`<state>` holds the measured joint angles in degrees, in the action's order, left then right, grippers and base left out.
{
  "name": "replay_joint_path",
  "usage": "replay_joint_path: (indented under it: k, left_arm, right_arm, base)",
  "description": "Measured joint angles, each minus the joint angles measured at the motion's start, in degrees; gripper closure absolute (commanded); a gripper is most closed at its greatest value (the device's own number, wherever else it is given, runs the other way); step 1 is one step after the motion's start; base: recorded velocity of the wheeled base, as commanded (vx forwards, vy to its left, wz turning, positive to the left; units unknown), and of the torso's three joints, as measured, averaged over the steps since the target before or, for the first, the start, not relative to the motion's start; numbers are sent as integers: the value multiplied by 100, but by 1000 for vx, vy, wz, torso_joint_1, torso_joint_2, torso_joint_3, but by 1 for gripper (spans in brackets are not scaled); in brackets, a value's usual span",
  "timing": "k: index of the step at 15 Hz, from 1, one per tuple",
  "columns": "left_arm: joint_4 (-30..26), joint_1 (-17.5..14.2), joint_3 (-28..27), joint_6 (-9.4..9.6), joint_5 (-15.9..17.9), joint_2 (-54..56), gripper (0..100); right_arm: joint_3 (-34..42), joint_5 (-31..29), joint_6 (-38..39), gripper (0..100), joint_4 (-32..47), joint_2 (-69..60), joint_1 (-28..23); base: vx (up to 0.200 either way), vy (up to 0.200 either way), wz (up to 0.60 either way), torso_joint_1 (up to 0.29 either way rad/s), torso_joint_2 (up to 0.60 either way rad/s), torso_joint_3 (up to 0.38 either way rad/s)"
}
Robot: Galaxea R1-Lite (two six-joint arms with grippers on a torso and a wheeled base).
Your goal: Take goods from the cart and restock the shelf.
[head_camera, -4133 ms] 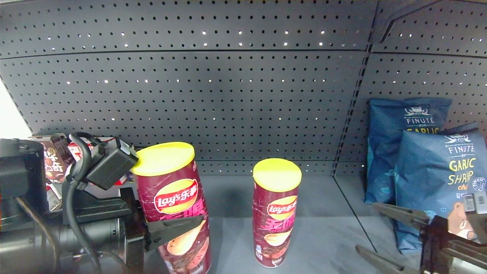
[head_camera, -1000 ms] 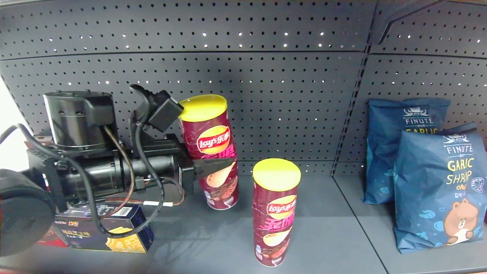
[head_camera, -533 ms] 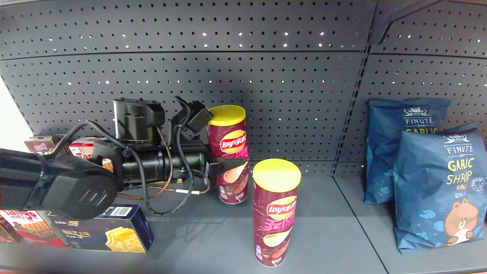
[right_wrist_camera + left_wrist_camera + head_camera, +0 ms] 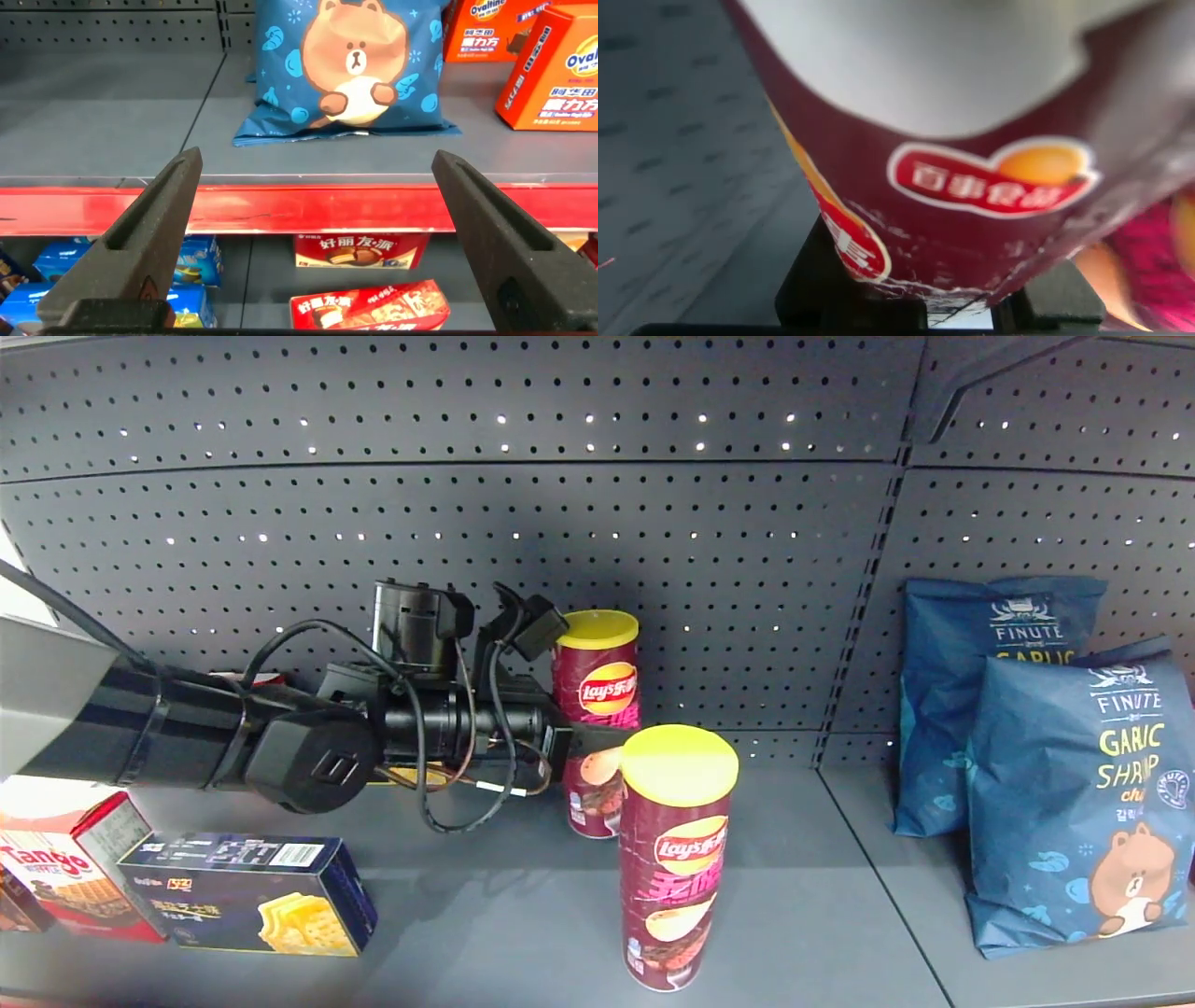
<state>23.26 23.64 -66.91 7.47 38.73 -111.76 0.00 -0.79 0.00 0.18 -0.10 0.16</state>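
Note:
My left gripper (image 4: 597,744) is shut on a maroon chip can with a yellow lid (image 4: 597,695), holding it upright at the back of the grey shelf (image 4: 794,915), close to the pegboard wall. The can's base looks level with the shelf; contact is hidden. In the left wrist view the same can (image 4: 971,187) sits right before the camera. A second identical chip can (image 4: 677,859) stands in front of it, nearer the shelf's edge. My right gripper (image 4: 327,243) hangs open, in front of the shelf's red front edge (image 4: 308,207).
Two blue snack bags (image 4: 1074,775) lean at the right. A dark blue cracker box (image 4: 252,907) and a red wafer box (image 4: 65,877) lie at the front left. A blue bear bag (image 4: 346,70) and orange boxes (image 4: 551,65) sit on the shelf in the right wrist view.
My left arm has carried the can right and deeper into the shelf, to behind the standing can. The right gripper, seen at the lower right four seconds ago, has left the head view.

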Motion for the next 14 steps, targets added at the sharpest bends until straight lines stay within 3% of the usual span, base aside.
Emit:
replay_joint_path:
  k: [5,8,9,11,14]
  left_arm:
    - [-20,-107,-328,7,244,-240,100]
    - [-11,-190,-489,10,588,-358,100]
    - [-11,-200,-561,38,610,-406,100]
    - [-20,-200,-690,282,631,-519,100]
    - [-24,-182,-786,369,629,-679,100]
  right_arm:
    - [0,1,0,0,0,0,0]
    - [0,1,0,0,-2,0,0]
    - [0,1,0,0,-2,0,2]
    - [0,1,0,0,0,2,0]
    - [0,0,0,0,0,2,0]
  base:
    - [0,0,0,0,0,0]
    - [0,0,0,0,0,0]
    - [0,0,0,0,0,0]
    - [0,0,0,0,0,0]
    - [0,0,0,0,0,0]
